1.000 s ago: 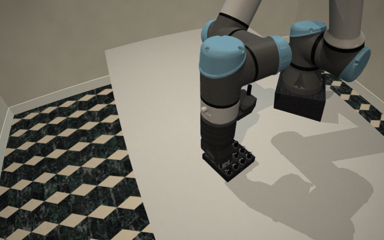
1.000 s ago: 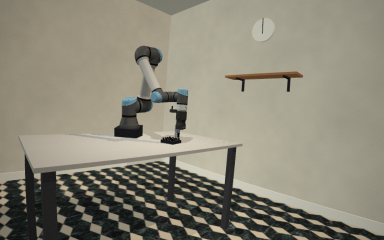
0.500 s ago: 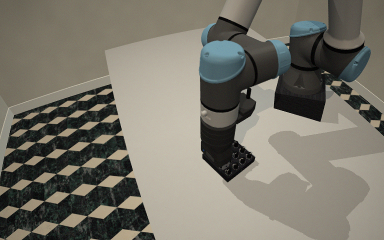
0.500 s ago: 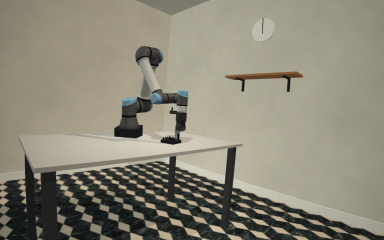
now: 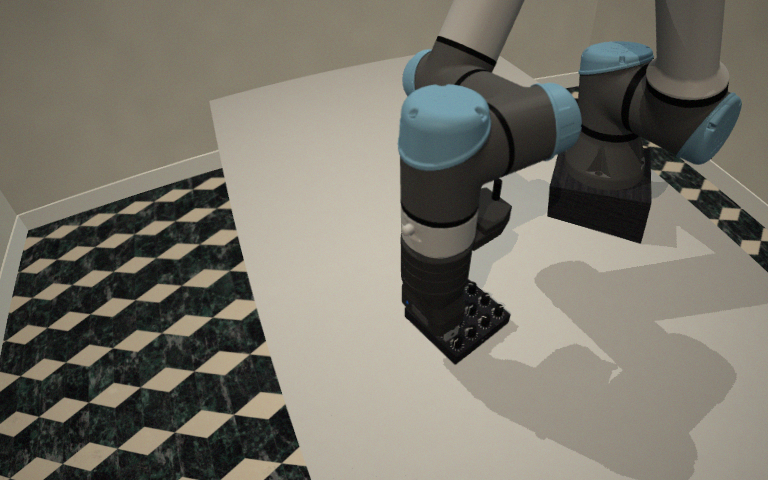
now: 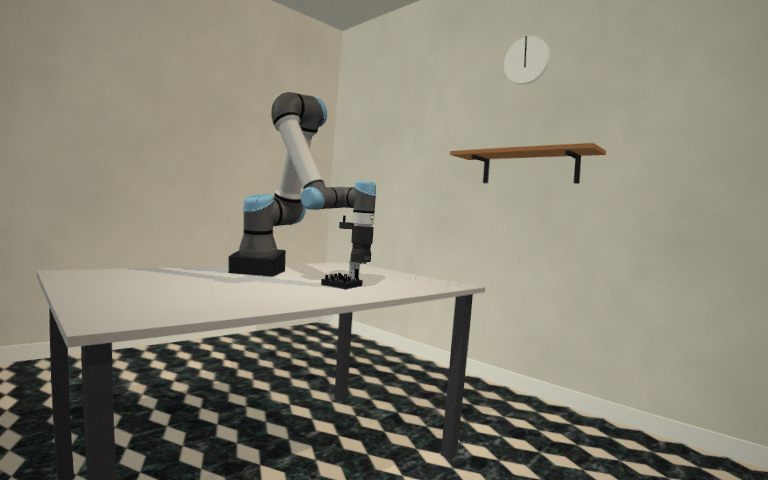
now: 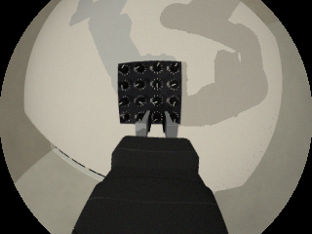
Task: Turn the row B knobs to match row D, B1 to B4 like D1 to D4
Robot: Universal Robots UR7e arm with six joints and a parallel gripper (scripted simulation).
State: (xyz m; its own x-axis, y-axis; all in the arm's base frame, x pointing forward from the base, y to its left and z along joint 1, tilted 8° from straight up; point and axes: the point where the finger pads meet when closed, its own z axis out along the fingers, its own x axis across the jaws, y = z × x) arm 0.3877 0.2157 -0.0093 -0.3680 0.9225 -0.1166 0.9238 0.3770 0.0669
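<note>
Top view: knob box set diagonally, one corner toward the bottom

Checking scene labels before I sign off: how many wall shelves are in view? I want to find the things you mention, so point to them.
1: a brown wall shelf (image 6: 529, 151) on two dark brackets, below and partly left of the round clock (image 6: 526, 59) in the exterior view. Others could be outside the views.

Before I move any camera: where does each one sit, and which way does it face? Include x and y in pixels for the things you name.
Top: above the table (image 5: 328, 226) (image 6: 226, 305) (image 7: 73, 73), angled down at the knob box (image 5: 487, 338) (image 6: 341, 283) (image 7: 149, 93); arm (image 5: 441, 181) (image 6: 300, 150) fills the middle.
Exterior: off to one side, facing a room corner; whole arm shows.
Wrist: on the arm by the tool (image 6: 354, 276) (image 7: 157, 117), facing the box; tool body and fingers show.
Shared: top and exterior both show the arm's base.
</note>
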